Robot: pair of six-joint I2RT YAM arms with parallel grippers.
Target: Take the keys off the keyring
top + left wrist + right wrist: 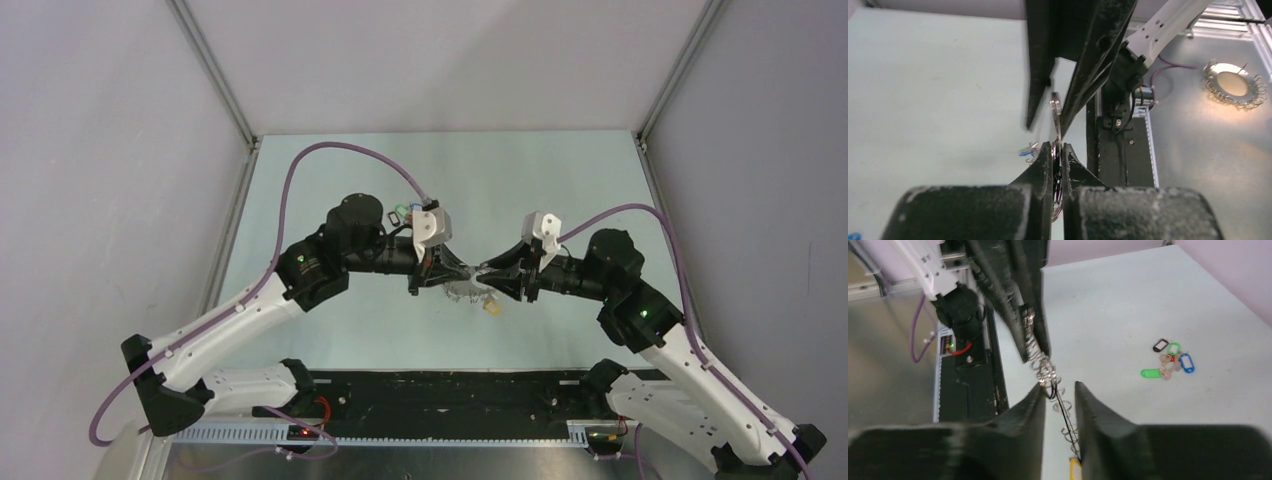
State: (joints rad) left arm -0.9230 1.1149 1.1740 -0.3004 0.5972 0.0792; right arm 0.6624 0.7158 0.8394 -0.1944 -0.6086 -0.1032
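Nearest, a yellow-tagged key (pixel 492 310) dangles from the keyring (pixel 1045 371), which is held on edge above the middle of the tabletop (pixel 400 340) — between the two arms. From the left, the left gripper (pixel 1058 147) has its fingers pressed together on the loop's rim. Facing it, the right gripper (pixel 1059 386) is spread, the rim running through the gap. Farther back, behind the left arm, loose keys (pixel 1170 360) — green, blue, black and red tags — lie clustered on the tabletop.
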